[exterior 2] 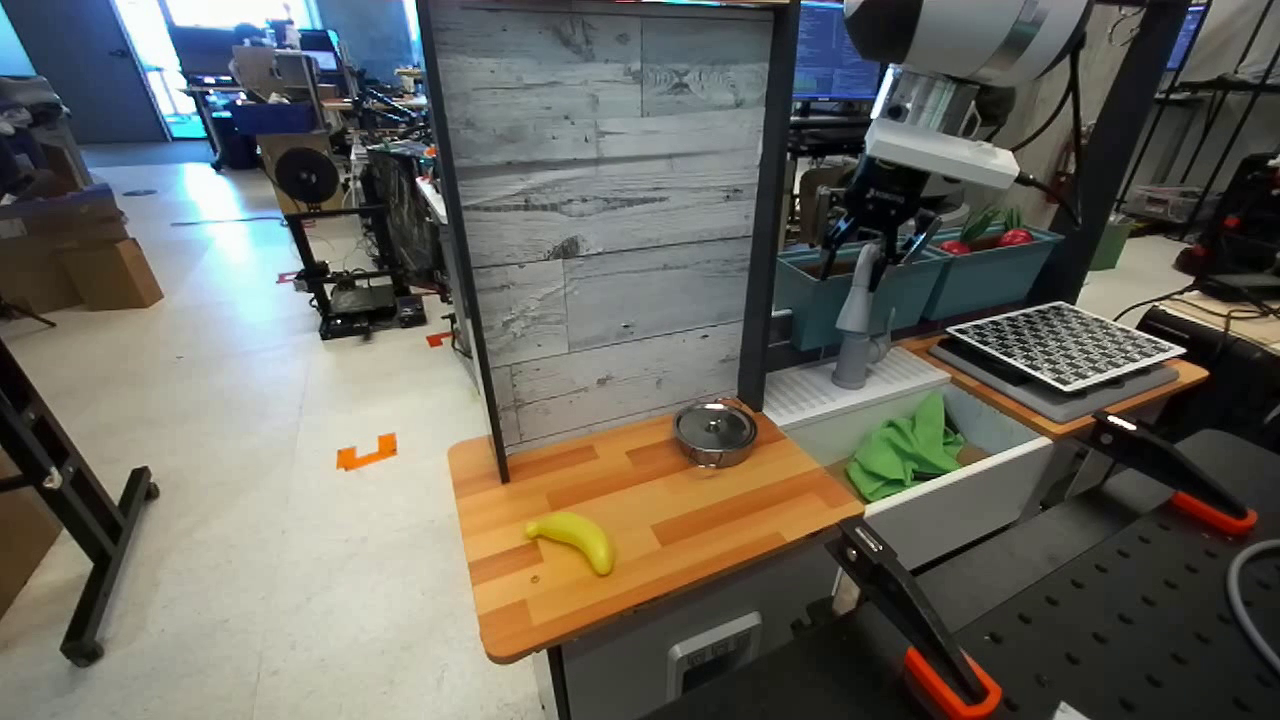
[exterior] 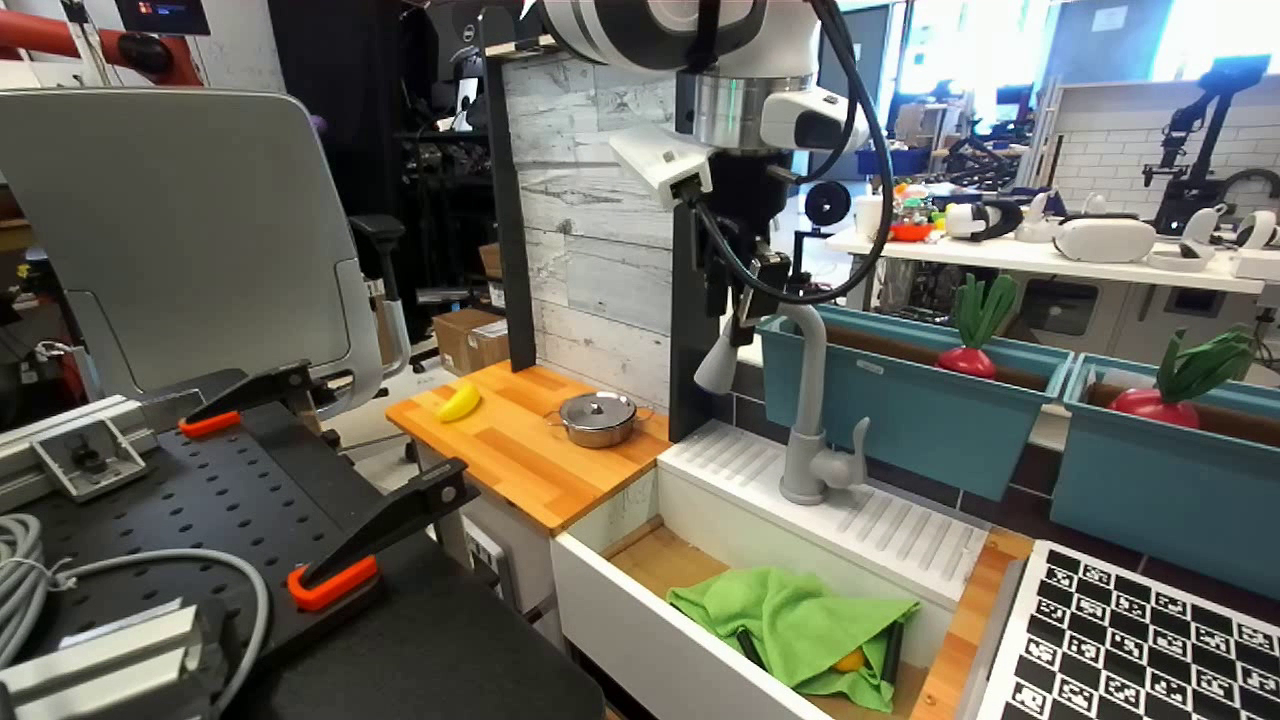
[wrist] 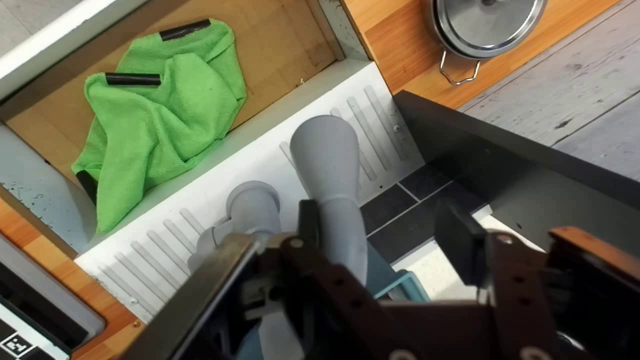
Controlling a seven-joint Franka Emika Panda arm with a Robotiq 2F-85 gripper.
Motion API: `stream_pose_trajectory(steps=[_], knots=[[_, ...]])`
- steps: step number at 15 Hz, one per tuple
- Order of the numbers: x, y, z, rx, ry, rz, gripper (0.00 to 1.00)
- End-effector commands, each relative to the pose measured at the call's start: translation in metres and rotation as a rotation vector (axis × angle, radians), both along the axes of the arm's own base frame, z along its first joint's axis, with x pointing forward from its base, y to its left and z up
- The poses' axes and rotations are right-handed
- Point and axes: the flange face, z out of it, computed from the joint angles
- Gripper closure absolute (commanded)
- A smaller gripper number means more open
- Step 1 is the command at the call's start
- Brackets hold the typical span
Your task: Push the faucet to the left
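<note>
Spread and grasping nothing, the end effector [wrist: 384,231] hovers with the faucet [exterior: 812,390] just below, its spout [wrist: 327,155] by one fingertip [wrist: 308,220] — contact I cannot confirm. Pushing off-centre could let the rounded spout slip past; oversweeping could strike the black post [wrist: 510,157] nearby. Around and below it: one faucet, one cloth [wrist: 170,112], one pan [exterior 2: 714,440], one banana [exterior 2: 575,534], two planters [exterior: 920,415], two radishes [exterior: 965,362].

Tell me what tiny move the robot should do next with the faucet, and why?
I'd probably nudge the jaws gently toward the pot, left of the faucet in both exterior views. In the wrist view, they're open, with one jaw close beside the spout, on its side away from the pot, so it could push. Contact is unclear.
</note>
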Motion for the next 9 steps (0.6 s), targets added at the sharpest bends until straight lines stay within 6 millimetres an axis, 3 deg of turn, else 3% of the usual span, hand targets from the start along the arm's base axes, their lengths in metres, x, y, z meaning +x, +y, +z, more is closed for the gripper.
stream_pose_trajectory(steps=[1,2,9], knots=[[0.029,0.045,0.013,0.082,-0.036,0.009,0.07],[0.030,0.047,0.012,0.086,-0.037,0.009,0.00],[0.036,0.056,0.014,0.117,-0.053,0.003,0.00]])
